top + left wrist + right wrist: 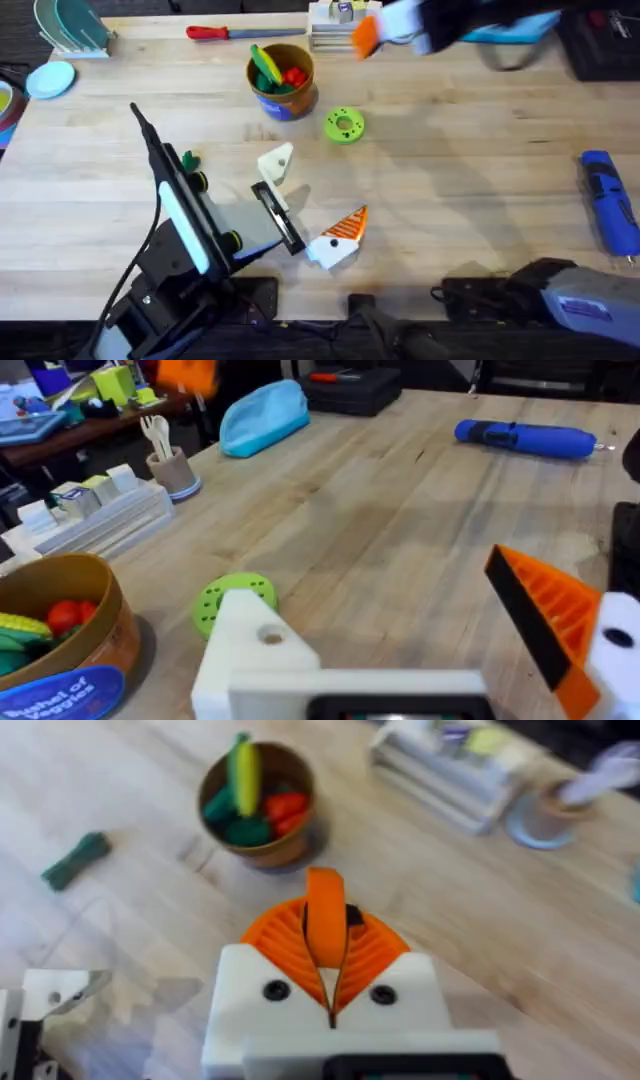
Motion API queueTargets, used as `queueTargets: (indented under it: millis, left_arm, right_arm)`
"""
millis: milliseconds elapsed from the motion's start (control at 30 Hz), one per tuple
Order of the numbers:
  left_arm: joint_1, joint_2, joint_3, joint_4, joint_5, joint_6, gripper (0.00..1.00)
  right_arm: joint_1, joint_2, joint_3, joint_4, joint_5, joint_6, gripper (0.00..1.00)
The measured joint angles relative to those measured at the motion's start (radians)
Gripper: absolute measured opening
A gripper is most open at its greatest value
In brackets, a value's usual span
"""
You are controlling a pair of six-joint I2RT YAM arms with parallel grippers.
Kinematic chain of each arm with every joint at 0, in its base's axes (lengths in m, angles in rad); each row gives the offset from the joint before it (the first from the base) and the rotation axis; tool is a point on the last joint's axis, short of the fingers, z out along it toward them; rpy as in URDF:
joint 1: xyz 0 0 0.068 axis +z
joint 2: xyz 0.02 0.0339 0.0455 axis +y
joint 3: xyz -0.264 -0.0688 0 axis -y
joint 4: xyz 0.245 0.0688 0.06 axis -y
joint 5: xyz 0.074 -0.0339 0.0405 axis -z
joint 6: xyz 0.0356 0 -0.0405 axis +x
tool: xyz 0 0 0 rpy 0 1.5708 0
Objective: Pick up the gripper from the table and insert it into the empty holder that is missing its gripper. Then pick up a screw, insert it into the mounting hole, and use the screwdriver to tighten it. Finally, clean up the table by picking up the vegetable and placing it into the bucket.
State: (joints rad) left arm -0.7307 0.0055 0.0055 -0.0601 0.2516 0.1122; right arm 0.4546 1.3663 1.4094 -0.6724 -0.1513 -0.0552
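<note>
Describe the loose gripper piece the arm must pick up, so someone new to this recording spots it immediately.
Start at the right arm's gripper. Held between its fingers is the loose gripper piece: an orange finger. The cream finger piece on the left gripper has no orange at all.

Legible text: one blue label on the bucket (62,650), reading roughly "Bushel of Veggies" (first word partly cut off). Nothing else readable.
</note>
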Motion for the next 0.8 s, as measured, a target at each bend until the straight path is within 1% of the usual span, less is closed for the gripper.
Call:
queueTargets:
  millis: [100, 200, 267, 367, 467, 533, 633, 700, 800]
  left_arm:
    - [0.000, 0.000, 0.000, 0.000, 0.000, 0.000, 0.993]
    - [0.000, 0.000, 0.000, 0.000, 0.000, 0.000, 0.993]
    - [0.000, 0.000, 0.000, 0.000, 0.000, 0.000, 0.993]
    - [0.000, 0.000, 0.000, 0.000, 0.000, 0.000, 0.993]
    - [0.000, 0.000, 0.000, 0.000, 0.000, 0.000, 0.993]
    - [0.000, 0.000, 0.000, 0.000, 0.000, 0.000, 0.993]
    - [0.000, 0.000, 0.000, 0.000, 0.000, 0.000, 0.993]
    - [0.000, 0.000, 0.000, 0.000, 0.000, 0.000, 0.993]
    - [0.000, 0.000, 0.000, 0.000, 0.000, 0.000, 0.992]
  right_arm:
    - [-0.092, -0.129, 0.002, -0.085, 0.033, 0.004, 0.009]
    - [-0.177, -0.225, 0.002, -0.185, 0.066, 0.011, 0.009]
    - [-0.236, -0.280, -0.016, -0.217, 0.087, 0.011, 0.009]
    - [-0.337, -0.383, -0.090, -0.232, 0.107, 0.012, 0.009]
    - [-0.434, -0.510, -0.194, -0.222, 0.094, 0.018, 0.009]
    - [-0.485, -0.604, -0.281, -0.186, 0.051, 0.037, 0.009]
    - [-0.527, -0.714, -0.430, -0.079, -0.072, 0.107, 0.009]
    - [-0.532, -0.749, -0.538, 0.031, -0.175, 0.189, 0.009]
    - [-0.531, -0.750, -0.680, 0.177, -0.326, 0.326, 0.009]
